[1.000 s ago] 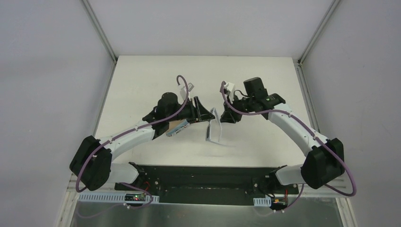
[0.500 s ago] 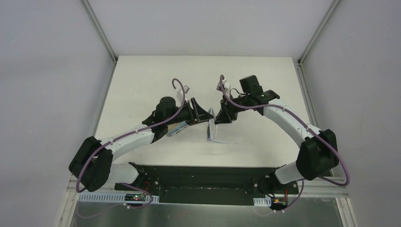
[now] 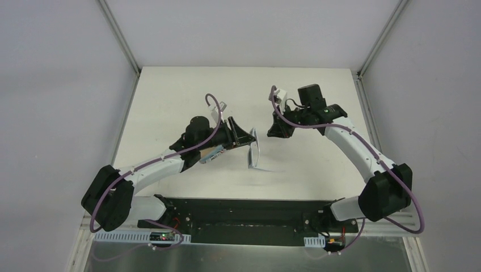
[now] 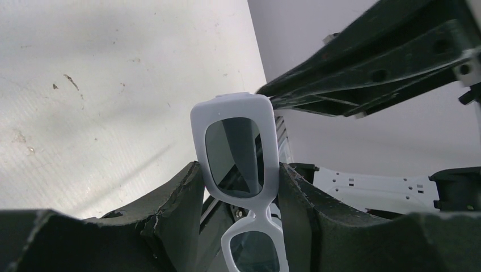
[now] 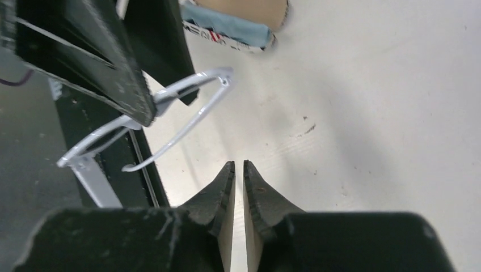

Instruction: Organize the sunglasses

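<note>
Above the table (image 3: 170,90), left gripper (image 3: 249,138) clamps the sunglasses (image 3: 254,156), frame running nearward; right gripper (image 3: 271,132), nearly closed and empty, hovers just rightward.

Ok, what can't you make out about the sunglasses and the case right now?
Sunglasses: left wrist view, lower lens cut off by the bottom edge, frame sides covered by the left gripper.
Temple arms: right wrist view, one passes behind the right gripper, so its fold is unclear.
Case: top view, mostly under the left arm; right wrist view, cut by the top edge. Open or closed, cannot tell.
</note>
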{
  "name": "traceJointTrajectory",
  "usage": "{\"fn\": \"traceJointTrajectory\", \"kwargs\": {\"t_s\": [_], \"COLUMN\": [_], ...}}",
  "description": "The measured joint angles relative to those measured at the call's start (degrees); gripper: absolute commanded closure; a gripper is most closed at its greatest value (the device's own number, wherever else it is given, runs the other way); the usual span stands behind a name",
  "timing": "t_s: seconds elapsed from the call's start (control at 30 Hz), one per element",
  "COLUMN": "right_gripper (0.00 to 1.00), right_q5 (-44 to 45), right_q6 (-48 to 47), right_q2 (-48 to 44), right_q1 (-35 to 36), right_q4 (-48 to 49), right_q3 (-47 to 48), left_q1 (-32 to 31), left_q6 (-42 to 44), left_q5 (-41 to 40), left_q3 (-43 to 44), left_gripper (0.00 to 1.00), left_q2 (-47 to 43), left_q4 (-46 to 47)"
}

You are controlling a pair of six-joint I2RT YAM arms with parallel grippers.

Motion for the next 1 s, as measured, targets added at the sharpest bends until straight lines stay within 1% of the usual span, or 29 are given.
{"fn": "traceJointTrajectory", "kwargs": {"t_s": [0.1, 0.2, 0.33, 0.43, 0.53, 0.7, 0.87, 1.0], "right_gripper": [0.89, 0.89, 0.88, 0.87, 0.84, 0.81, 0.81, 0.79], "right_q5": [5.01, 6.97, 3.87, 0.92, -0.96, -3.96, -5.31, -5.16], "right_q6": [-1.51, -2.23, -2.43, -2.21, -1.9, -0.42, 1.4, 1.64], "right_q2": [0.72, 2.21, 3.69, 4.0, 4.04, 4.26, 4.61, 5.38], "right_q1": [2.14, 5.44, 7.76, 7.78, 7.78, 7.72, 7.67, 6.78], "right_q4": [-0.07, -0.42, -1.18, -1.33, -1.31, -1.49, -1.29, -1.51], "right_q3": [-1.42, -2.45, -1.9, -0.44, 0.98, 1.29, 1.29, 1.29], "left_q1": [0.0, 0.0, 0.0, 0.0, 0.0, 0.0, 0.0, 0.0], "left_q6": [-0.13, -1.64, -4.09, -5.16, -5.79, -5.95, -6.19, -6.32], "left_q5": [-0.07, -0.48, -1.46, -2.21, -2.97, -3.61, -4.2, -4.37], "left_q3": [0.0, -0.44, -0.92, -0.96, -0.96, -1.49, -2.43, -2.84], "left_gripper": [1.0, 1.0, 1.0, 1.0, 1.0, 1.0, 1.0, 1.0], "left_q2": [-0.31, -0.35, 0.09, 0.35, 0.44, 0.44, 0.44, 0.42], "left_q4": [0.72, 3.21, 5.99, 7.17, 7.82, 8.09, 8.09, 8.09]}}
